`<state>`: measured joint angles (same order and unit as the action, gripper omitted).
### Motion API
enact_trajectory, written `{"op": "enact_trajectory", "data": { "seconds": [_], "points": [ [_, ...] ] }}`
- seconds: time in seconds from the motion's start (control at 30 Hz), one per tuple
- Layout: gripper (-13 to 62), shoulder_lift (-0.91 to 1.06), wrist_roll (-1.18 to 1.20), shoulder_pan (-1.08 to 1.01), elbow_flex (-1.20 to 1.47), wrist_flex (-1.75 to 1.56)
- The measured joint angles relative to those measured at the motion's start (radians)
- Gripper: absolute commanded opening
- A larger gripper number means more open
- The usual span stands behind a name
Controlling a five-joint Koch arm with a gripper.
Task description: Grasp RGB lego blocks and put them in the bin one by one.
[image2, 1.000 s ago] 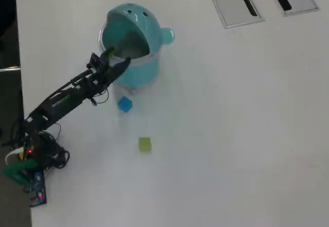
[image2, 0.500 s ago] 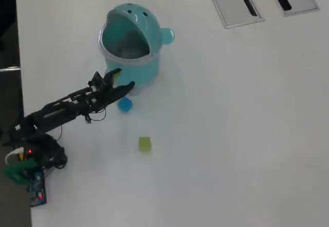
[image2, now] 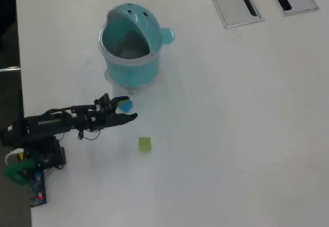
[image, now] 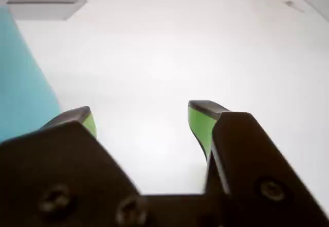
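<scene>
The teal bin (image2: 129, 50) stands at the upper left of the overhead view with its domed lid tipped back; its wall fills the left edge of the wrist view (image: 20, 83). A blue block (image2: 126, 105) lies just below the bin, partly covered by my gripper (image2: 127, 109). A yellow-green block (image2: 145, 144) lies further down on the table. In the wrist view my gripper (image: 141, 115) is open, its green-padded fingers wide apart with only white table between them. No red block shows.
Two flat grey slotted panels (image2: 239, 2) are set into the table at the top right of the overhead view. The arm's base and wiring (image2: 28, 165) sit at the left table edge.
My gripper has swung down from the bin's rim, away from the bin, and now hovers beside the blue block. Both blocks stay where they were.
</scene>
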<state>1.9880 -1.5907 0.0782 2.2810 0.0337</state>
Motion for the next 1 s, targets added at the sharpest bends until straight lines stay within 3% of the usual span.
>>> {"op": "enact_trajectory", "data": {
  "seconds": [0.33, 0.8, 1.0],
  "points": [
    [33.1, -0.003, -0.058, -0.114, 0.044, 0.114],
    [33.2, -0.284, -0.103, -0.199, 0.043, 0.110],
    [33.2, -0.413, -0.138, -0.261, -0.092, 0.097]
  ]
}}
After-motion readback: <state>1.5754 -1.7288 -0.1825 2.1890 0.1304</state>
